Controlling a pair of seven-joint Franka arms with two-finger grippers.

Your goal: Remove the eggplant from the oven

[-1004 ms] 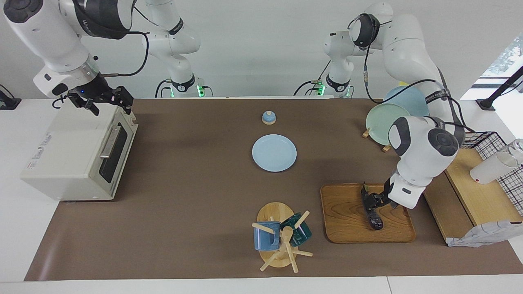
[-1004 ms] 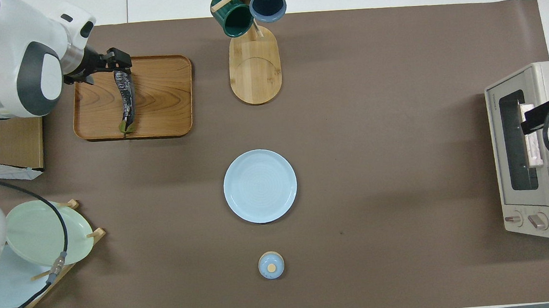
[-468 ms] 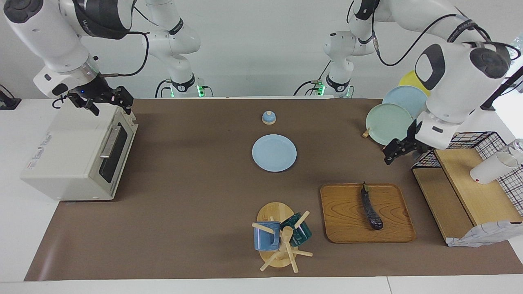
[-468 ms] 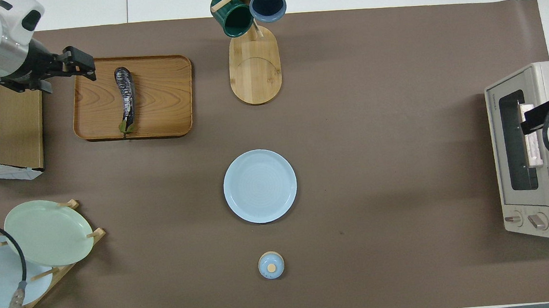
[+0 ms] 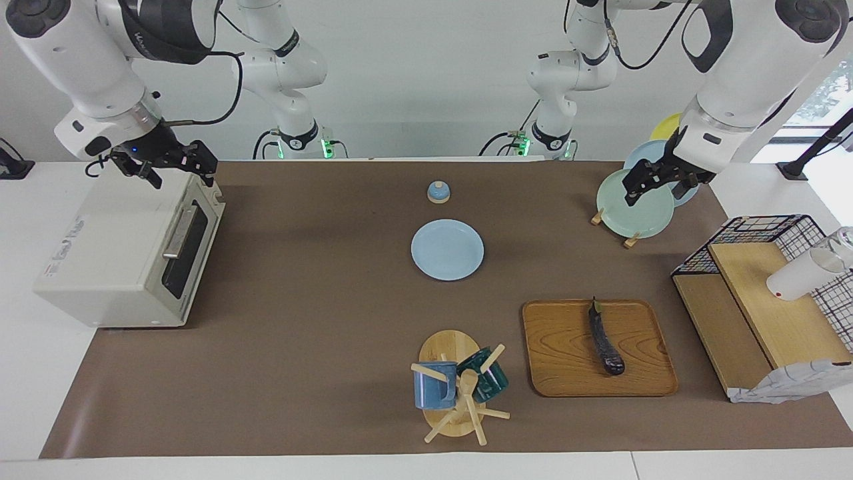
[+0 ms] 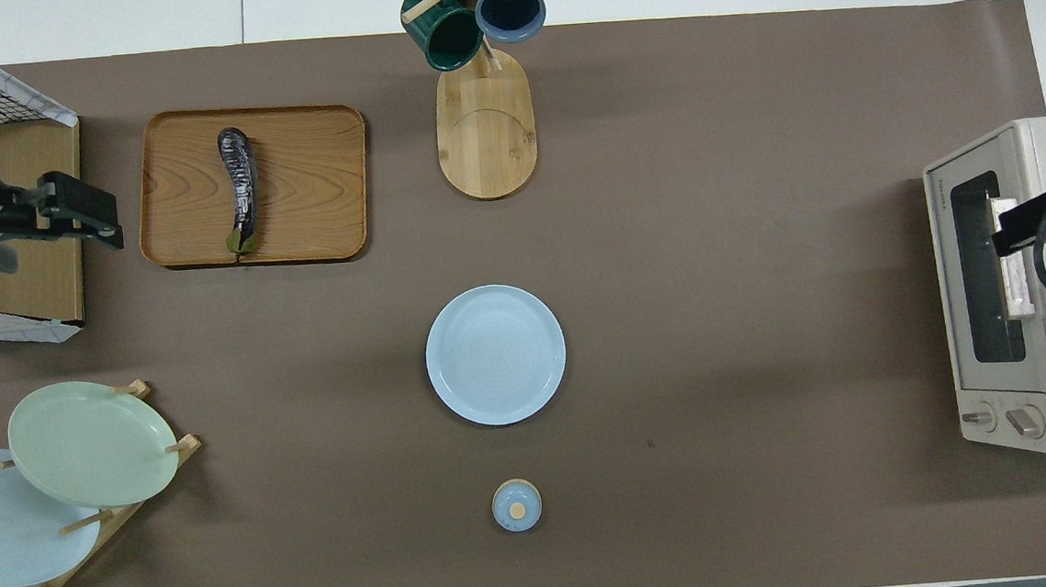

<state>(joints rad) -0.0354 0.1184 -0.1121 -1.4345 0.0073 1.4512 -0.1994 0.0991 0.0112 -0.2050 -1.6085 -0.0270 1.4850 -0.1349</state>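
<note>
The dark purple eggplant (image 5: 605, 340) (image 6: 239, 188) lies on a wooden tray (image 5: 566, 360) (image 6: 313, 188) toward the left arm's end of the table, with nothing touching it. The off-white oven (image 5: 113, 247) (image 6: 1039, 294) stands at the right arm's end with its glass door shut. My left gripper (image 5: 653, 189) (image 6: 94, 211) hangs open and empty high in the air, between the plate rack and the wooden shelf, well apart from the eggplant. Over the oven's top edge above the door, my right gripper (image 5: 181, 173) (image 6: 1014, 231) waits open and empty.
A light blue plate (image 5: 447, 250) lies mid-table, with a small blue lidded pot (image 5: 438, 192) nearer the robots. A mug tree (image 5: 456, 390) stands beside the tray. A plate rack (image 5: 633, 200), a wire basket with a wooden shelf (image 5: 760, 300) and a white cup (image 5: 800, 275) crowd the left arm's end.
My left gripper has risen off the eggplant and drawn back toward the robots, leaving the eggplant lying on the tray. The right arm has not moved.
</note>
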